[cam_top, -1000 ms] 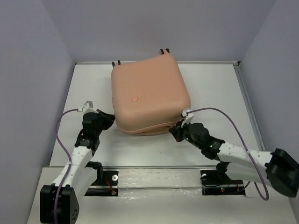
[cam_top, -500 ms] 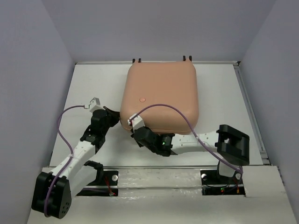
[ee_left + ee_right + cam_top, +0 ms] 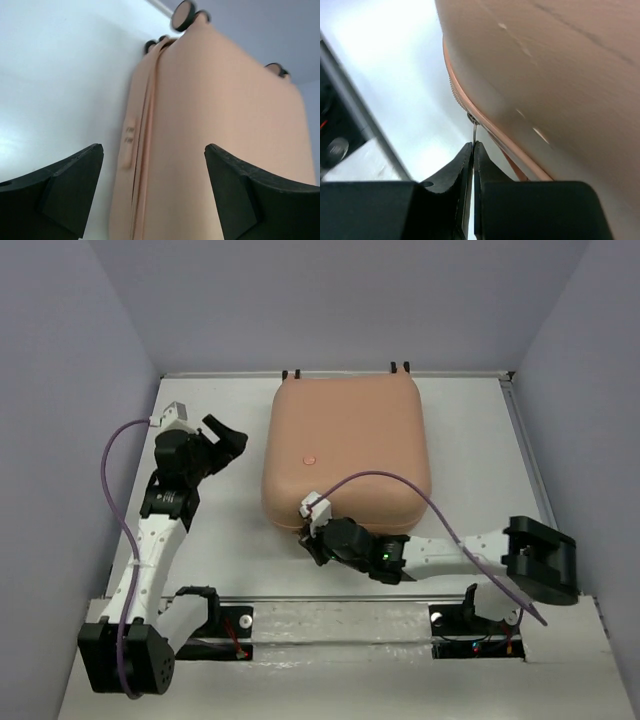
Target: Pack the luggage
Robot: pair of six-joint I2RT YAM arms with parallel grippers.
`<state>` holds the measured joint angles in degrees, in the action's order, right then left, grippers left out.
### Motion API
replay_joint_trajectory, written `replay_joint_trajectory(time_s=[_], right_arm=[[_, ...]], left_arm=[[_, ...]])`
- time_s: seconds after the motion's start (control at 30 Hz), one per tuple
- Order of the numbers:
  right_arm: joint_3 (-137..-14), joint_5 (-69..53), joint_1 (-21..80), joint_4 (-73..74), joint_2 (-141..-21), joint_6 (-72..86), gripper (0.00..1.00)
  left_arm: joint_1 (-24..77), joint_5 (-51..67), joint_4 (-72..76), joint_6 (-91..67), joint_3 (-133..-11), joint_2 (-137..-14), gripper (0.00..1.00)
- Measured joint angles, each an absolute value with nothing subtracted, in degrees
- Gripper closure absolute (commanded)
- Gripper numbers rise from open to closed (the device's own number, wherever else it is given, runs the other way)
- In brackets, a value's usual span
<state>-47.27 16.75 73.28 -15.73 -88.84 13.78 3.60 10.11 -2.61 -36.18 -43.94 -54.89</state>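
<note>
**Overhead and wrist views of a two-arm bench.** The suitcase, peach-pink and closed, lies flat on the white table. Its wheels point toward the far wall, and a small round dot marks the top shell.

The right claw sits at the case's near left corner. Its fingers are pressed together on the thin metal zip pull, which reaches down to them from the zip line. The shell bulges above and to the right of this claw, and bare table lies to its left. Behind it runs the mounting rail that carries both arm bases.

The left claw stands off the case's left side with its fingers spread wide, gripping nothing. The case's side seam fills the space ahead of it, apart from both fingers. A small tab on that side is too blurred to identify.

A purple cable loops from the right wrist across the shell's near edge. A second cable arcs outward to the left of the left arm. Pale lavender walls enclose the table on three sides.
</note>
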Motion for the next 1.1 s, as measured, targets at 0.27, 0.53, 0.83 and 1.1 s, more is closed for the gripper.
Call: replay_joint_trajectory(time_s=[0.27, 0.53, 0.83, 1.1], right_arm=[[-30.17, 8.69, 74.13, -12.29, -66.28, 21.32, 0.93], [-28.10, 7.92, 74.19, -12.19, -64.47, 26.09, 0.93], [-28.05, 7.92, 74.24, -13.08, -65.30, 28.34, 0.93], [-25.58, 9.63, 74.41, -15.05, -63.18, 30.48, 0.93]], left_arm=[[2.24, 19.70, 4.03, -37.63, -59.92, -76.38, 0.04], [3.03, 28.32, 6.70, -42.17, -73.17, -99.02, 0.01], [6.68, 30.00, 8.78, -46.87, -90.94, -117.54, 0.02], [8.56, 27.94, 21.76, -58.81, -92.07, -124.18, 0.94]])
